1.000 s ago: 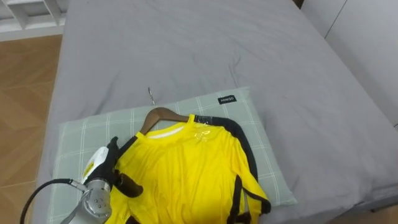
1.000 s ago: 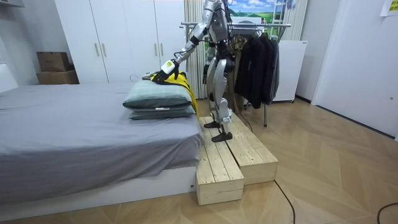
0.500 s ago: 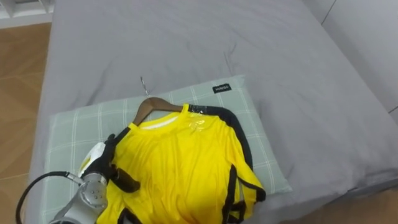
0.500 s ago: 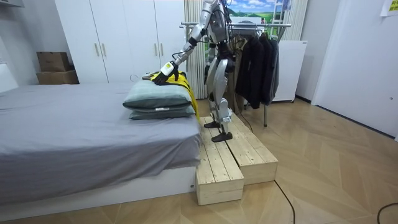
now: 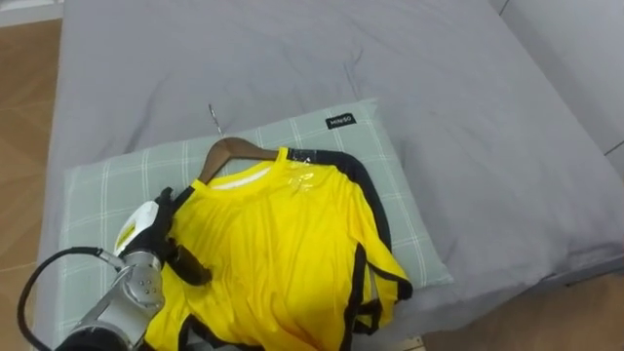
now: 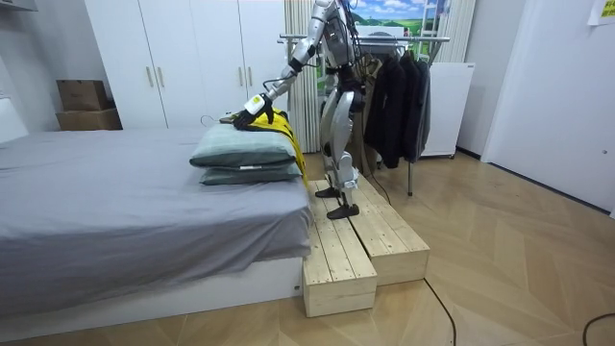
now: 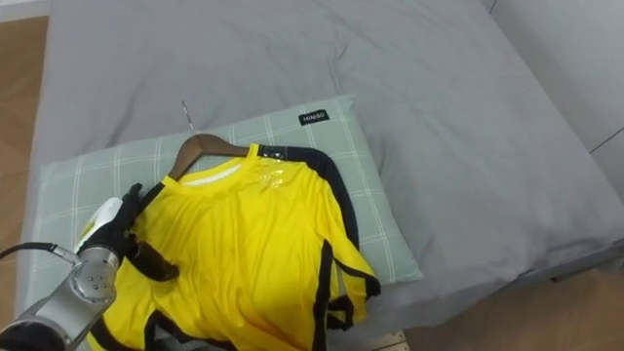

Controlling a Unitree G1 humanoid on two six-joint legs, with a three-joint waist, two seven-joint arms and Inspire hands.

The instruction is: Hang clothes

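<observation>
Left eye view: left hand (image 5: 156,244) fingers (image 5: 168,198) touch soft, light yellow black-trimmed jersey (image 5: 283,244) shoulder. Firmer hold: stiff brown wooden hanger (image 5: 229,151) just beyond fingers.

A yellow shirt (image 5: 283,244) with dark trim at the shoulders, sleeves and sides is spread across a pale green checked pillow (image 5: 97,190), and its lower part is draped over the pillow's near edge. A wooden hanger (image 5: 226,153) is set inside the neck with both arms under the shoulders, and its metal hook (image 5: 213,119) is pointed away past the pillow's far edge. The shoulder on the view's left is touched by the left hand (image 5: 154,239).
</observation>
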